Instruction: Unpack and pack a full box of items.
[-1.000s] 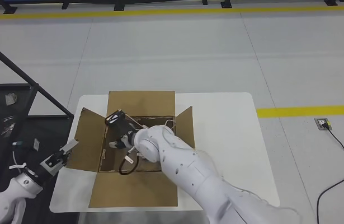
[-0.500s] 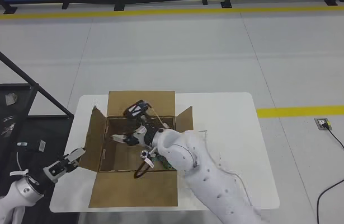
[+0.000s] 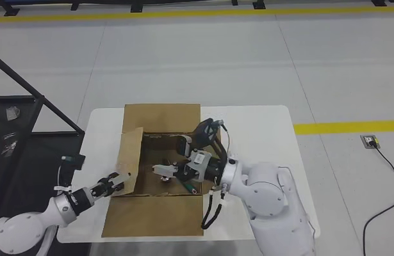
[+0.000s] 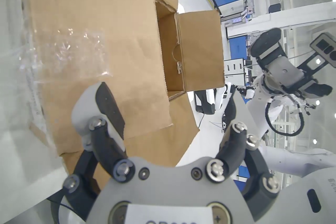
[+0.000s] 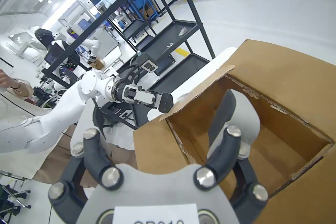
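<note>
Matt, rough brown cardboard box (image 3: 161, 117)

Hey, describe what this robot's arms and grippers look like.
The left arm and right arm have smooth, rounded white shells. A black cable loops at the right wrist. The left gripper and right gripper share one build: a grey plate with silver screws, black linkages, white fingers with dark pads, and a white label.

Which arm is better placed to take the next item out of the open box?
Right. The right gripper hangs open over the inside of the box; the left gripper is outside it, at the raised side flap.
</note>
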You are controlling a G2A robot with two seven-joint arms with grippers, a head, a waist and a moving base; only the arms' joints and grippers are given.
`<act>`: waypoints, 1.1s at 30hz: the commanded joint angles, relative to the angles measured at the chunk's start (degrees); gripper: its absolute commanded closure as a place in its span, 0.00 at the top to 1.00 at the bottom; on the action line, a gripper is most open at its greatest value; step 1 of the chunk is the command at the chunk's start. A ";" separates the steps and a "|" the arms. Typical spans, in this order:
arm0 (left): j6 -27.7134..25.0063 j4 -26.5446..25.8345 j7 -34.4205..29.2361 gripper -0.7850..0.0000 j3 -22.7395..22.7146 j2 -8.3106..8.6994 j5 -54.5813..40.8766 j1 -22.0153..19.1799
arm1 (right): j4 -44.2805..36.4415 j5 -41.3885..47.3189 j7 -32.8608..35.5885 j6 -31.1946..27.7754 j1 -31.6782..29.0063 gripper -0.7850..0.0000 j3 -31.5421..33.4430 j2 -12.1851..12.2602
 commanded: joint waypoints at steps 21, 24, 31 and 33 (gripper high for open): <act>2.97 -0.03 0.56 1.00 7.03 -0.17 5.21 -3.51 | -5.19 11.48 14.13 16.84 -8.40 1.00 19.42 4.67; 4.21 0.40 0.77 1.00 8.52 -0.24 6.60 -4.73 | -1.29 14.09 16.90 16.45 -7.33 1.00 18.84 5.13; 6.13 1.37 2.02 1.00 11.16 -0.44 8.97 -6.65 | 6.07 24.05 20.31 9.51 -2.45 1.00 13.36 5.46; 6.44 1.43 2.50 1.00 11.49 -0.49 9.30 -6.78 | 7.80 27.57 20.72 6.65 -0.72 1.00 11.35 5.41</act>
